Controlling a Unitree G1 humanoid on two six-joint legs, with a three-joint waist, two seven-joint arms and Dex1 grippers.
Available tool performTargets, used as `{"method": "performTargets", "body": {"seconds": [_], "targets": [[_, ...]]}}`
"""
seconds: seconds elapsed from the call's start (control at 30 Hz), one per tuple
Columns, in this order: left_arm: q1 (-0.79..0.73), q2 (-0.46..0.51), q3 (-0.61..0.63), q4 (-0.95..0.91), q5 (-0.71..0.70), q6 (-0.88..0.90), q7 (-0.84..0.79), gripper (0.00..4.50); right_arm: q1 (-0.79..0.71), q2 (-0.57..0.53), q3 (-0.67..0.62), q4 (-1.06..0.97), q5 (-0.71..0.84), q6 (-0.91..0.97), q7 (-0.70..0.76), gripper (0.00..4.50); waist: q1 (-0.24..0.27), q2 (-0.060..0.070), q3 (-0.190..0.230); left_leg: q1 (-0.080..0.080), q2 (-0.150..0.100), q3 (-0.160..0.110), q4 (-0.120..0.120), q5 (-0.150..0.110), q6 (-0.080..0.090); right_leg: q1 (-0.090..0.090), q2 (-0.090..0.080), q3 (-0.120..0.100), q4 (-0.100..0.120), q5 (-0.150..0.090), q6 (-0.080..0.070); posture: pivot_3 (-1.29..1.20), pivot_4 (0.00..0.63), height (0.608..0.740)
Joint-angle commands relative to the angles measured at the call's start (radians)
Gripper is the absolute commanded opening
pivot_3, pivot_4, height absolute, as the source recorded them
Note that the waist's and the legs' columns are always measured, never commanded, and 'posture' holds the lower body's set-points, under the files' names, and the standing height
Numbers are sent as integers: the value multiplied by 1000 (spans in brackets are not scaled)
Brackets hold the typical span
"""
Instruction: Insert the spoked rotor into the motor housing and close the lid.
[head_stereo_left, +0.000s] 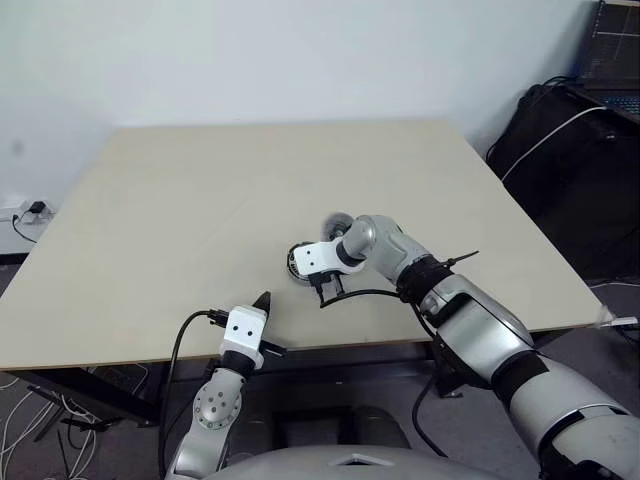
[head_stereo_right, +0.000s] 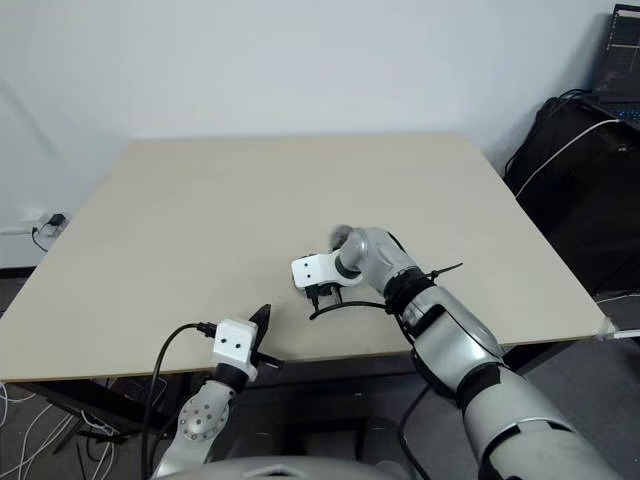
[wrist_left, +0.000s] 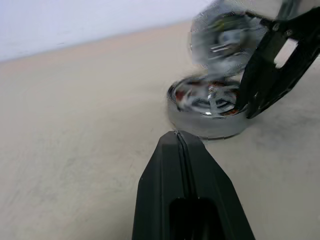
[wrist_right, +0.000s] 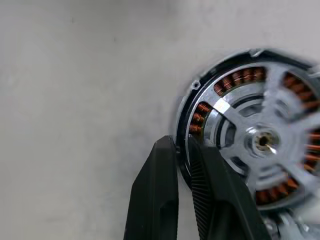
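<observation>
Ahead of the left gripper (wrist_left: 176, 137) bare table (head_stereo_left: 180, 220) lies open up to the motor housing (wrist_left: 207, 107). The right gripper (wrist_right: 181, 145) straddles its rim, and what looks like the lid (wrist_left: 225, 37) stands just behind.

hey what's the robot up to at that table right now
It is assembling a motor. The spoked rotor already sits in the motor housing on the table. The right gripper has its nearly closed jaws straddling the housing's rim. The lid waits just behind. The left gripper hangs shut nearby.
</observation>
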Motion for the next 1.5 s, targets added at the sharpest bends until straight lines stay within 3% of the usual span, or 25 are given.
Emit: {"method": "performTargets", "body": {"seconds": [0.03,0.37,0.67,0.83,1.0,1.23,1.5], "targets": [[-2,-20,15,-9,-22,-19,18,0,-8,10,-15,17,-8,-11,-7,98,-1,1,0,0,0,0,0,0,0,0,0,0,0,0,0,0,0,740],[-8,-19,17,-4,-23,-8,17,0,61,-11,-108,-82,52,25,-23,98,-1,1,-1,2,0,0,0,0,0,0,-1,0,0,0,0,0,0,740],[-29,-20,9,23,-36,6,-3,0,277,-146,-170,-533,130,214,61,98,11,1,-1,-2,0,0,0,-1,2,0,-2,0,-1,0,-1,0,0,740],[-45,-21,2,38,-40,10,-18,0,345,-169,-181,-711,165,337,71,98,12,1,0,-2,0,0,1,-1,2,-1,-3,-1,-1,0,0,0,0,740],[-49,-24,-1,43,-43,13,-25,0,391,-164,-172,-817,190,445,55,35,14,1,-1,-1,0,-2,2,-1,2,-1,-5,-2,-1,0,0,0,0,740],[-50,-29,-3,50,-39,14,-28,0,388,-109,-153,-791,189,508,-41,35,14,1,-1,-2,0,-3,2,-1,2,0,-6,-4,-1,0,0,0,0,740],[-36,-23,4,40,-40,14,-27,0,409,-50,-201,-938,314,522,-67,35,14,1,-1,-2,0,-4,2,-1,2,0,-6,-6,-1,0,0,0,0,740]]}}
